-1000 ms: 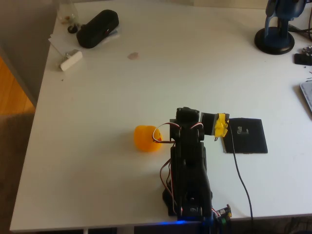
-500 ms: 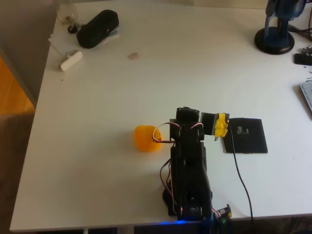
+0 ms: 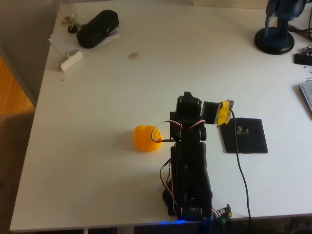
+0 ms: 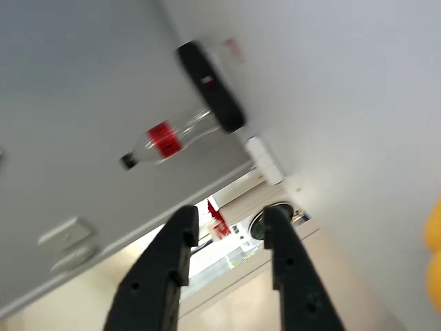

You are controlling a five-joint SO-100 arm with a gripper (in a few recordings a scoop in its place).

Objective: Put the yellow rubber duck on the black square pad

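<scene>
Overhead view first: the yellow rubber duck point(image 3: 147, 138) sits on the white tabletop point(image 3: 122, 97), left of the black arm point(image 3: 187, 165) and pretty much touching its side, with a white and red wire looping over the duck's right edge. The end effector point(image 3: 224, 112) is at the far end of the arm, pointing to the back, so the duck is well apart from it, in front of it and to the left. The black square pad point(image 3: 245, 136) lies flat just below and right of the wrist camera wrapped in yellow tape, with a small grey mark near its middle and a black cable running down past its left edge. From up here I can't tell how far the fingers are spread. Far top left there's a black oblong case point(image 3: 97, 28) and a small white block point(image 3: 71, 60); a blue stand point(image 3: 277, 29) sits top right.

Wrist view: the two black fingers point(image 4: 165, 269) are parted with a clear gap and nothing between them. The picture is tilted, showing the black case point(image 4: 210, 86), a clear bottle with a red label point(image 4: 165, 141), and a sliver of duck yellow point(image 4: 433, 255) at the right edge, well off from the fingers.
</scene>
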